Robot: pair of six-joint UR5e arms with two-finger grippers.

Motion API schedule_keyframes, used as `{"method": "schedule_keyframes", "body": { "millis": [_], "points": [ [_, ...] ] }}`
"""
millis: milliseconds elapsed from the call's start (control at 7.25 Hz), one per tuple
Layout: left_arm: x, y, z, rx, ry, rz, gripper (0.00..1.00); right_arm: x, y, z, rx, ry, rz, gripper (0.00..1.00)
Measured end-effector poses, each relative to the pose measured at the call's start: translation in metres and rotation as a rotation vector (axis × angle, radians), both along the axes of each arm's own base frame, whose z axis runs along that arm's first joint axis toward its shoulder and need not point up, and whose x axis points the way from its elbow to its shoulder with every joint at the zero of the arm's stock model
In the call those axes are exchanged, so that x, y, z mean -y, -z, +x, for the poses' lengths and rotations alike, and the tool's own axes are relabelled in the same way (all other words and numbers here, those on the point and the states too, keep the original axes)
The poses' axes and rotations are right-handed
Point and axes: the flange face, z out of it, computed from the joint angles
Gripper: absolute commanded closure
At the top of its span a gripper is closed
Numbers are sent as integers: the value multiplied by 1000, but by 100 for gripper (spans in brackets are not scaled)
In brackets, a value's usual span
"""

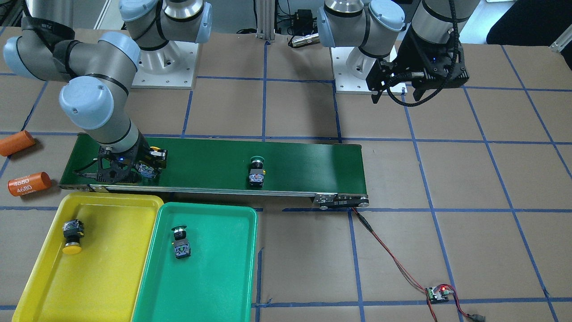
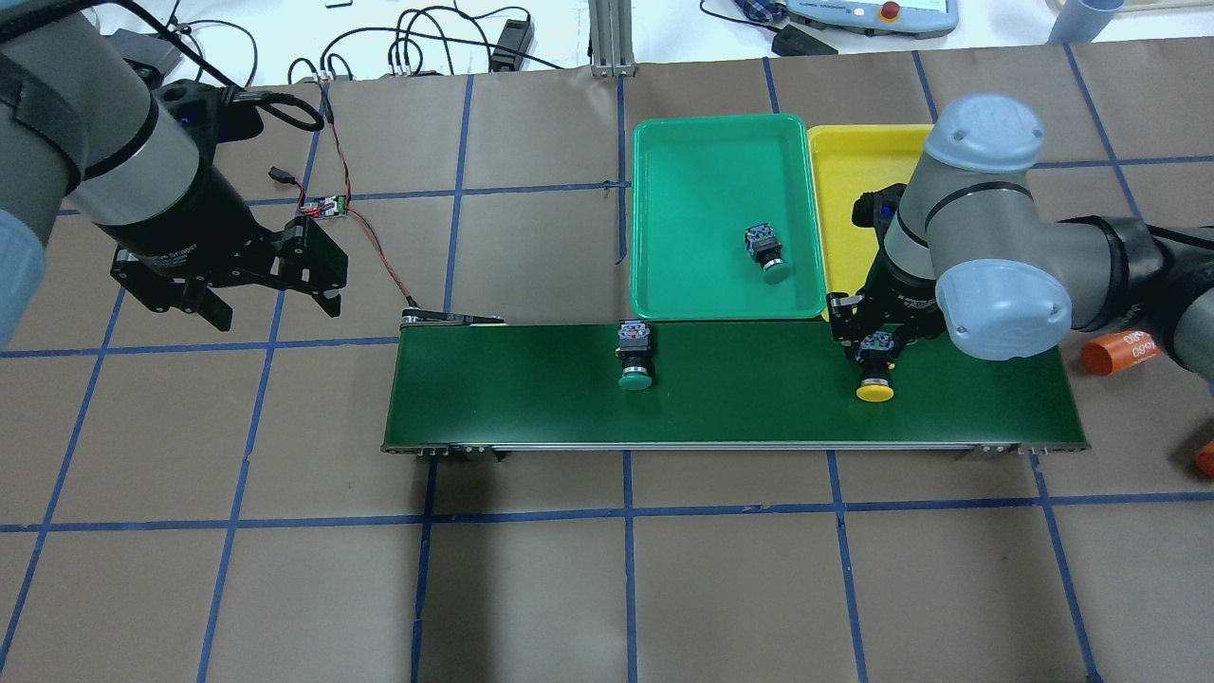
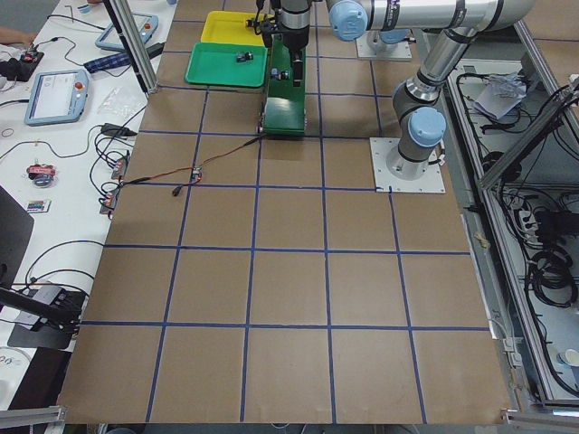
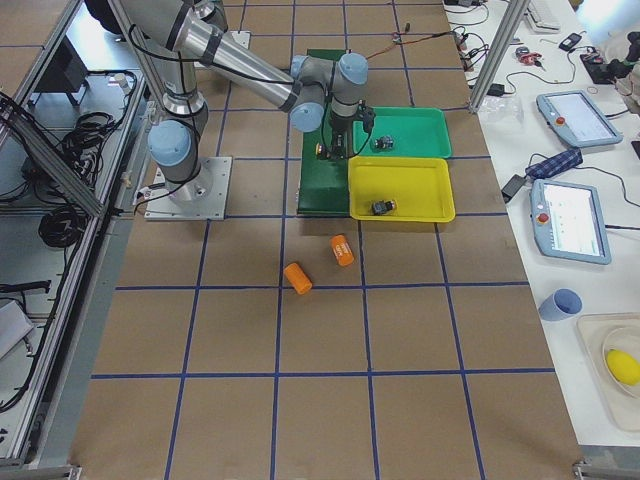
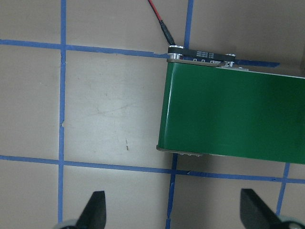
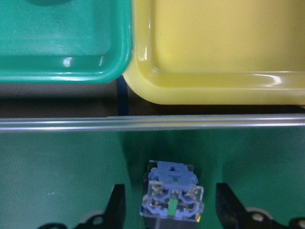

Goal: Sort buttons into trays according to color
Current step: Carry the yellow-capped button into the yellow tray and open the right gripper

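Observation:
On the dark-green belt lies a yellow-capped button (image 2: 875,376), its blue contact block (image 6: 172,191) toward the trays. My right gripper (image 2: 874,347) is low over it and open, one finger (image 6: 116,205) on each side with gaps. A green-capped button (image 2: 634,357) lies mid-belt. The green tray (image 2: 702,152) holds a green button (image 2: 764,252). In the yellow tray (image 1: 103,277) lies a yellow button (image 1: 72,236). My left gripper (image 2: 275,311) hovers open over the bare table beyond the belt's end, holding nothing.
The conveyor belt (image 1: 304,165) runs along the trays' edge. Two orange cylinders (image 1: 18,143) (image 1: 29,183) lie off its end by the right arm. A small controller board (image 1: 438,293) with a red wire sits on the brown table near the left arm.

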Motion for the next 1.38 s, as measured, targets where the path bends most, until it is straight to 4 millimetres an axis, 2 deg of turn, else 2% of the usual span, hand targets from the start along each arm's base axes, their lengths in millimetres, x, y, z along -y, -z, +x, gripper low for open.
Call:
{"method": "schedule_keyframes", "body": {
  "millis": [276, 414, 690, 828, 966, 1103, 1241, 1379],
  "points": [
    [0, 0, 0, 0, -1, -1, 0, 11, -7, -2, -4, -5, -37, 94],
    [0, 0, 0, 1, -1, -1, 0, 31, -12, -6, -10, -17, -62, 93],
    [0, 0, 0, 1, -1, 0, 0, 94, -15, -23, -37, -74, -94, 92],
    [0, 0, 0, 2, -1, 1, 0, 125, -7, -45, -48, -114, -94, 92],
    [0, 0, 1, 3, -1, -1, 0, 147, 7, -78, -46, -150, -84, 92],
    [0, -1, 1, 4, -1, -4, 0, 158, 23, -109, -35, -188, -71, 88],
    [0, -1, 1, 4, -1, -6, 0, 162, 33, -125, -25, -212, -60, 38],
    [0, -1, 1, 5, 1, -6, 0, 164, 38, -132, -21, -223, -55, 5]
  ]
}}
